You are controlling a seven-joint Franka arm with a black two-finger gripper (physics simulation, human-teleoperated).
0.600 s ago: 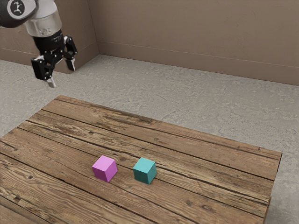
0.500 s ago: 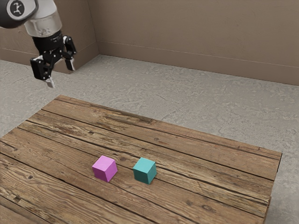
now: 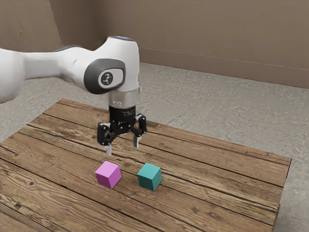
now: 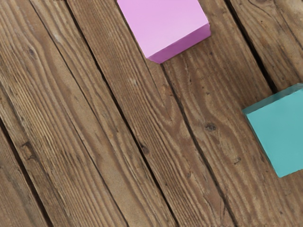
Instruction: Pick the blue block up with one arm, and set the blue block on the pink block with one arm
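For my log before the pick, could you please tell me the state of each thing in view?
hand: open, empty, hovering above the table.
pink block: flat on the table, nothing on top.
blue block: flat on the table, ungripped, apart from the pink block.

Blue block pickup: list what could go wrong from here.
1. The black two-finger gripper hovers open behind both blocks, not above the small blue-green cube. A straight descent from here would likely land on bare wooden plank table and miss it.
2. The small pink cube sits close beside the blue-green cube, with a narrow gap between them. A finger coming down into that gap could knock the pink cube off its spot.
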